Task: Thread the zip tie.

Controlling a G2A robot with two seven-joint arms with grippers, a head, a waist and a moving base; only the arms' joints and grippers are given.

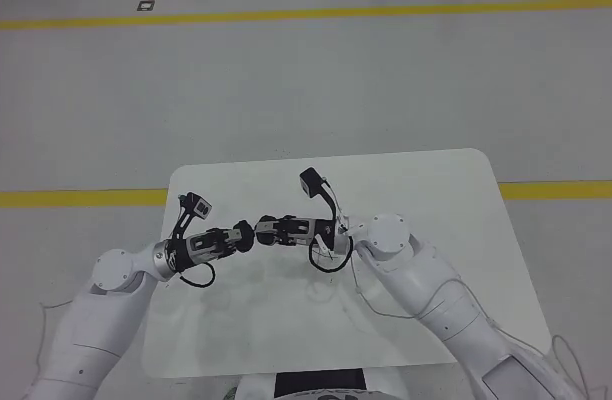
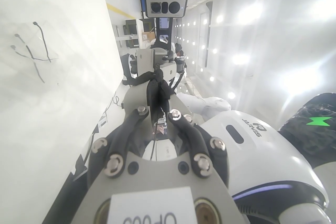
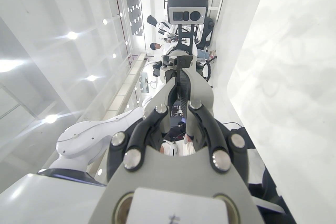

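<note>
Mostly the risk is a miss. The left gripper is clamped on a thin black zip tie above the left part of the table. It sits nose to nose with the right gripper, whose fingers are pressed together too, though on what I cannot tell. The floppy tail could bend past the head's slot, or slip free if either arm twists. Counted: two grippers, one zip tie held, three spare ties lying on the table, one table.
</note>
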